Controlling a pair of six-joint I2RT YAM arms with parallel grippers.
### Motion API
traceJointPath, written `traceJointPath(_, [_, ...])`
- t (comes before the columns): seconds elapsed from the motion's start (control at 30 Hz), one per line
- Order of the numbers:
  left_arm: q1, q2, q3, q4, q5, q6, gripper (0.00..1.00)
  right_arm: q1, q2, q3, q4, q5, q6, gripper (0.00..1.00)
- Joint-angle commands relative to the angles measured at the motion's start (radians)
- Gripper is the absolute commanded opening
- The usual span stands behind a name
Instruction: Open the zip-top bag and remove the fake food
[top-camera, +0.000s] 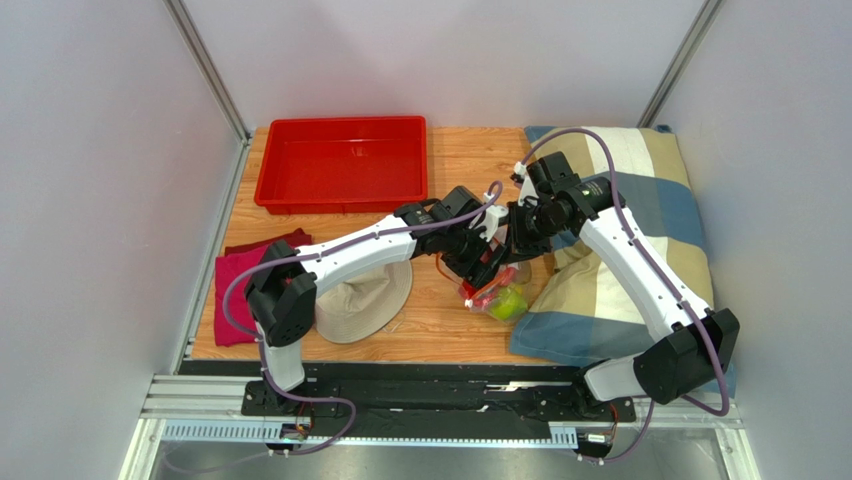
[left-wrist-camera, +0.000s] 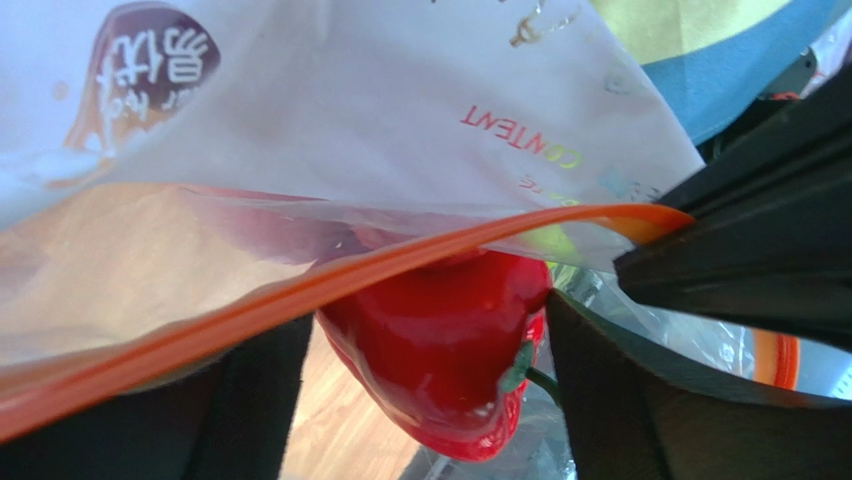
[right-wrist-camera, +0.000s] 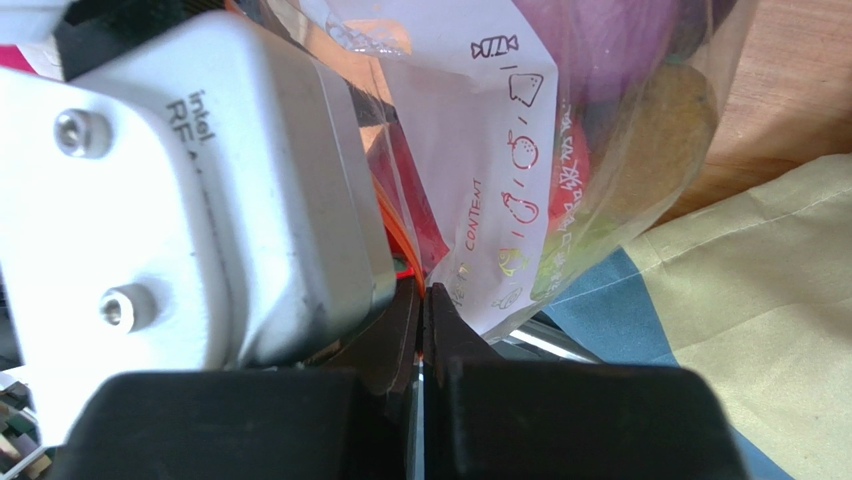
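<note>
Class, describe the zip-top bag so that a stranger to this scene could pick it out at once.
On the wooden table, look between the beige sun hat and the plaid cushion. There is the zip-top bag: unlike the cloth things beside it, it is clear plastic with an orange zipper strip and bright fake food inside.

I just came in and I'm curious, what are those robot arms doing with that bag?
They are trying to get toy food out of a clear bag. The right gripper is pinched shut on the bag's edge, next to the pillow. The left gripper is open at the orange zipper, its fingers either side of a red toy. The food I can see is inside the bag.
</note>
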Motion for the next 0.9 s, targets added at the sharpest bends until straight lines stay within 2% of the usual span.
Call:
traceJointPath(0.0, [-0.014,-0.015,-0.03,0.096,-0.091,-0.009,0.75,0.0,-0.03,0.002,0.037,-0.028,0.011,0.0])
traceJointPath(0.07, [-0.014,-0.028,-0.035,0.105,-0.099,-0.005,0.6,-0.001,-0.033,-0.002,0.037,-0.024,0.011,0.0])
traceJointPath(0.1, [-0.014,-0.034,-0.039,0.111,-0.099,-0.002,0.43,-0.001,-0.035,-0.005,0.037,-0.024,0.01,0.0])
traceJointPath(0.17, [-0.014,-0.057,-0.045,0.113,-0.096,0.005,0.25,-0.004,-0.038,-0.009,0.037,-0.024,0.008,0.0])
traceJointPath(0.2, [-0.014,-0.067,-0.048,0.114,-0.105,0.006,0.07,-0.003,-0.039,-0.011,0.037,-0.021,0.005,0.0])
traceJointPath(0.23, [-0.015,-0.08,-0.051,0.104,-0.11,0.011,0.02,-0.004,-0.038,-0.014,0.037,-0.022,0.005,0.0])
traceJointPath(0.37, [-0.014,-0.141,-0.062,0.077,-0.142,0.031,0.0,-0.006,-0.041,-0.015,0.037,-0.018,0.001,0.0])
traceJointPath(0.5, [-0.014,-0.169,-0.07,0.109,-0.098,-0.004,0.0,-0.005,-0.042,-0.006,0.039,-0.028,-0.002,0.0])
traceJointPath(0.53, [-0.014,-0.172,-0.081,0.125,-0.097,-0.021,0.01,-0.006,-0.042,-0.005,0.039,-0.047,-0.001,0.0])
traceJointPath(0.57, [-0.014,-0.17,-0.084,0.133,-0.088,-0.056,0.11,-0.006,-0.044,-0.002,0.039,-0.054,0.004,0.0])
traceJointPath(0.6, [-0.014,-0.167,-0.085,0.152,-0.081,-0.072,0.43,-0.005,-0.044,0.0,0.04,-0.063,0.008,0.0])
traceJointPath(0.63, [-0.014,-0.163,-0.084,0.16,-0.074,-0.092,0.6,-0.005,-0.044,0.001,0.04,-0.082,0.014,0.0])
traceJointPath(0.67, [-0.012,-0.146,-0.084,0.171,-0.035,-0.119,0.7,-0.005,-0.044,0.005,0.042,-0.091,0.025,0.0])
traceJointPath(0.77, [-0.012,-0.076,-0.045,0.171,0.014,-0.184,0.82,-0.005,-0.041,0.009,0.049,-0.122,0.05,0.0])
traceJointPath(0.87, [-0.012,-0.04,-0.025,0.169,0.018,-0.207,0.82,-0.005,-0.036,0.024,0.051,-0.14,0.068,0.0])
